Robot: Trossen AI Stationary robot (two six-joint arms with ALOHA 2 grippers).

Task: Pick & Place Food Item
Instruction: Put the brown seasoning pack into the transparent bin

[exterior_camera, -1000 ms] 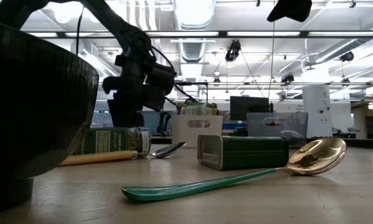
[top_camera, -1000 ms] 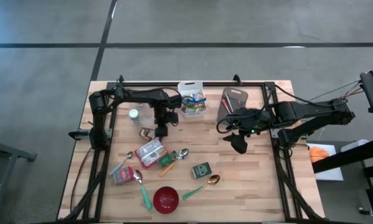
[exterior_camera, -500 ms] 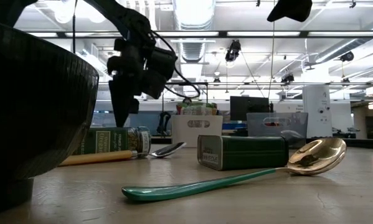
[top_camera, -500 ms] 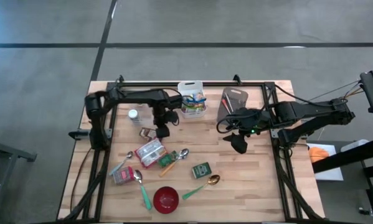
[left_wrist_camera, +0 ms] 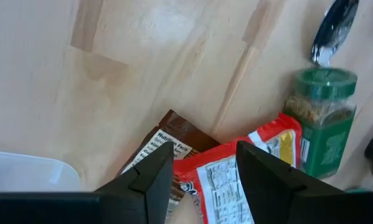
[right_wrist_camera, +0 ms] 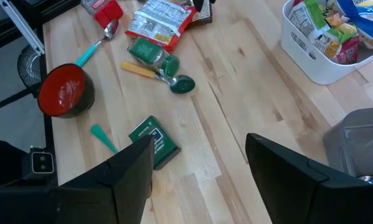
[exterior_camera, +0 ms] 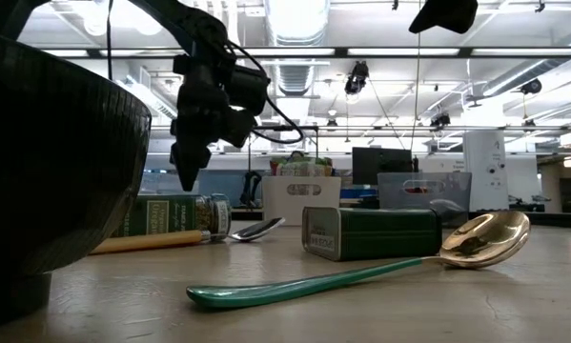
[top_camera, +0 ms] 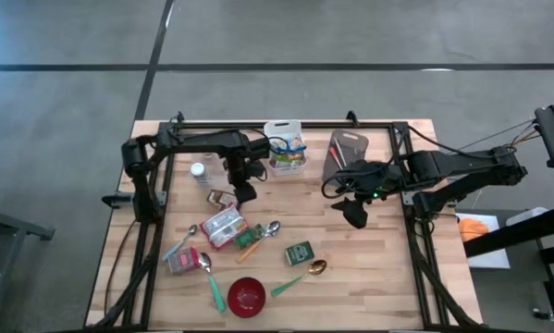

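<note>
While raised above the brown snack packet [left_wrist_camera: 167, 134], left gripper [top_camera: 244, 190] parted and empty.
Left to right: clear tub [top_camera: 215, 172] beside a white-capped bottle [top_camera: 199, 170], contents not discernible; white bin [top_camera: 285, 148] stuffed with snack packets; grey container [top_camera: 347, 148] with contents unclear. Red-and-white pouch [top_camera: 223, 227] just beside the brown packet; red bowl [top_camera: 246, 295] empty near the front edge. Right gripper [top_camera: 354, 214] parted, empty, over bare table [top_camera: 387, 268].

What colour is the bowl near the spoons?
The bowl is red, clearest in the right wrist view.
</note>
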